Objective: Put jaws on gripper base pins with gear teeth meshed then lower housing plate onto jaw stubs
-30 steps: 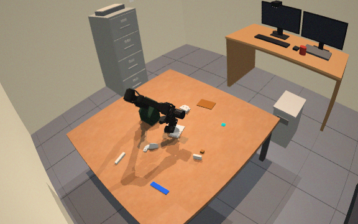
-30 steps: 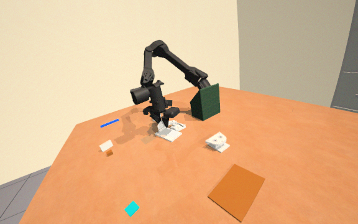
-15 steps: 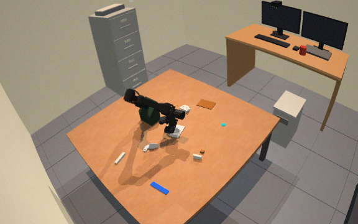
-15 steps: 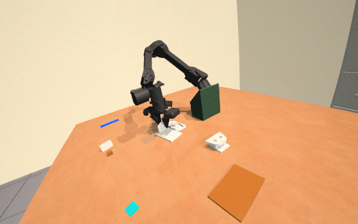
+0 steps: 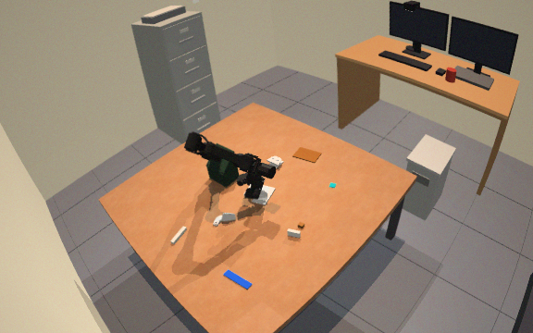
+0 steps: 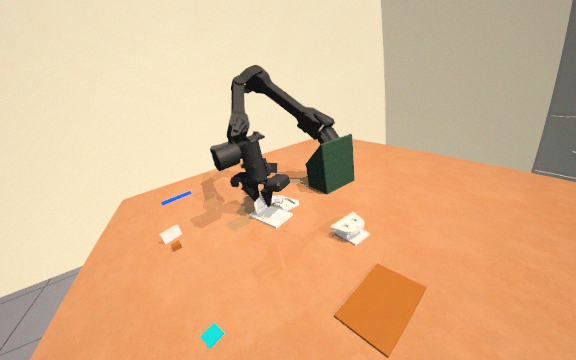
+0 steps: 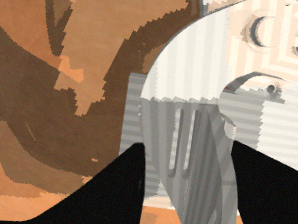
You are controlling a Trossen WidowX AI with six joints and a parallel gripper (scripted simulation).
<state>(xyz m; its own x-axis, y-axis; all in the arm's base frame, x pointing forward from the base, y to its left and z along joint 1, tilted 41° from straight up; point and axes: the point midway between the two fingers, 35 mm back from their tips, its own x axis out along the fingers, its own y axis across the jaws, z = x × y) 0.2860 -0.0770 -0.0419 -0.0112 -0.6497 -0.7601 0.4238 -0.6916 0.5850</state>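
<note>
My gripper (image 5: 254, 194) (image 6: 262, 198) (image 7: 185, 152) points down over a flat white plate (image 5: 269, 191) (image 6: 272, 218). It is shut on a slotted grey-white part, seemingly a jaw (image 6: 259, 204) (image 7: 157, 135), which stands upright between the fingers. Beside it, a white part with round bosses and a small hole (image 6: 290, 202) (image 7: 250, 55) sits low by the plate; whether they touch is unclear. Another white part with two round openings and a foot (image 5: 275, 161) (image 6: 350, 226) stands apart; which is base and which is housing is unclear. A curled grey-white part, possibly a jaw (image 5: 228, 217), lies nearer the top camera.
On the table (image 5: 340, 213) (image 6: 288, 310) lie a white bar (image 5: 179, 235), a white block (image 5: 293, 233) (image 6: 170, 234), an orange cube (image 5: 301, 225) (image 6: 176, 245), a blue strip (image 5: 237, 279) (image 6: 176, 198), an orange sheet (image 5: 306, 154) (image 6: 382, 307) and a cyan square (image 5: 332, 185) (image 6: 212, 335). A green block (image 6: 333, 165) stands by the arm.
</note>
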